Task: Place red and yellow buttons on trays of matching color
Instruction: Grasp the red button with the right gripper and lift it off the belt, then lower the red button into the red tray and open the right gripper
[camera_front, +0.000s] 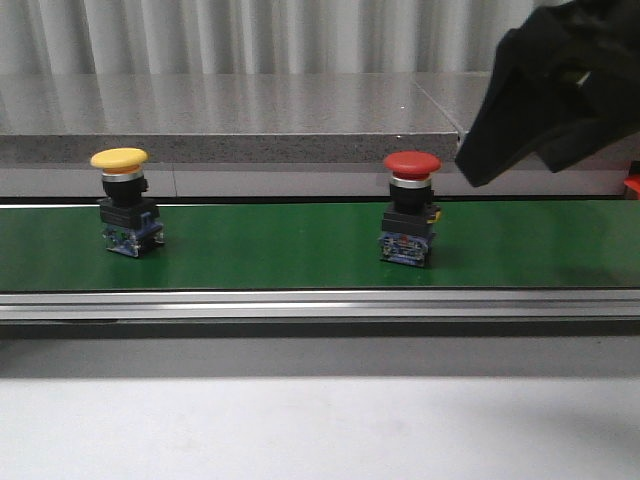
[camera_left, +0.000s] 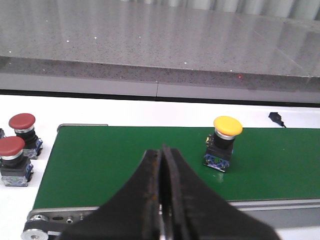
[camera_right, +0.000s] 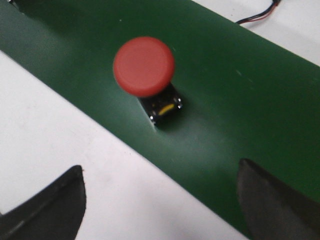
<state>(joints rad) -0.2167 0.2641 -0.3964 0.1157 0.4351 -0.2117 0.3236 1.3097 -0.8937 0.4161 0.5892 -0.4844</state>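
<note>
A yellow button (camera_front: 118, 200) stands upright on the left part of the green belt (camera_front: 270, 245), and a red button (camera_front: 410, 205) stands right of the middle. My right gripper (camera_front: 515, 160) hangs open above and to the right of the red button. In the right wrist view the red button (camera_right: 144, 66) lies ahead of the wide-apart fingers (camera_right: 55, 200), untouched. My left gripper (camera_left: 162, 170) is shut and empty over the belt's near edge, with the yellow button (camera_left: 226, 142) ahead of it. No trays are in view.
Two more red buttons (camera_left: 22, 129) (camera_left: 11, 155) stand on the white surface beyond the belt's end. A grey stone ledge (camera_front: 230, 115) runs behind the belt, and an aluminium rail (camera_front: 320, 305) along its front. A black cable (camera_right: 257, 15) lies beside the belt.
</note>
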